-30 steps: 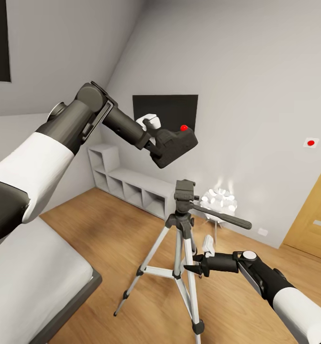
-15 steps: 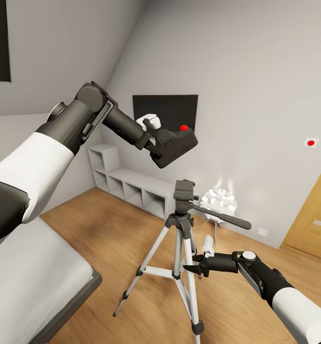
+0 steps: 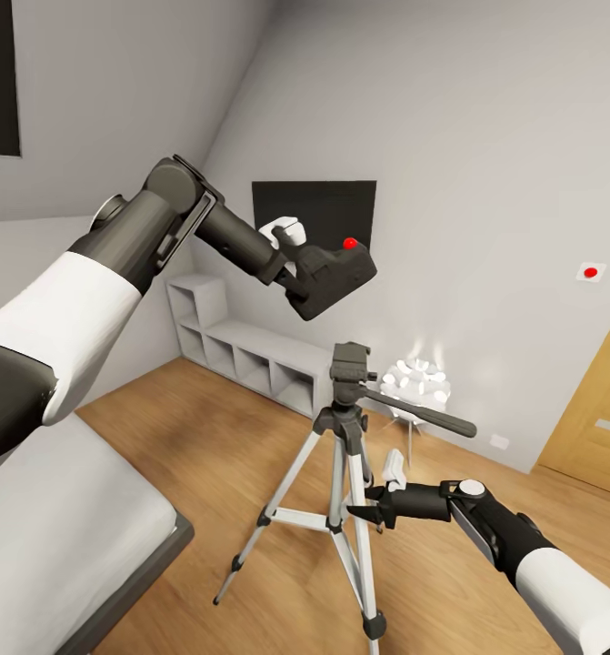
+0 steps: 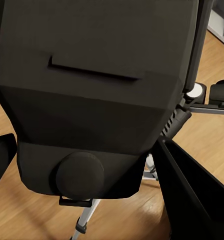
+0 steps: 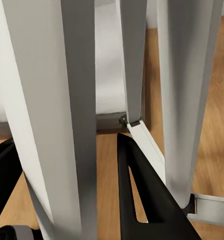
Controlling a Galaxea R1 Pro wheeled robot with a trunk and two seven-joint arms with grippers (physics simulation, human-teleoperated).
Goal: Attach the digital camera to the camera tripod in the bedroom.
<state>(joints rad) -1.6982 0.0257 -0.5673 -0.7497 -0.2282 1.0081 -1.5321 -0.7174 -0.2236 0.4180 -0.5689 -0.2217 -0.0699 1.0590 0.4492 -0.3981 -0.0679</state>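
Camera: digital camera (image 3: 334, 277) clamped in your left pincer (image 3: 297, 264), above the camera tripod (image 3: 347, 428).
Tripod: right pincer (image 3: 357, 512) spread around a leg; brace it, then lower squarely onto the head.

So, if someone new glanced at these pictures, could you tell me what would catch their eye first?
Most likely the digital camera, black with a red dot, held high by the left gripper in front of a dark wall panel. Below it stands the camera tripod on the wooden floor, its head bare. The right gripper has its fingers either side of a silver leg.
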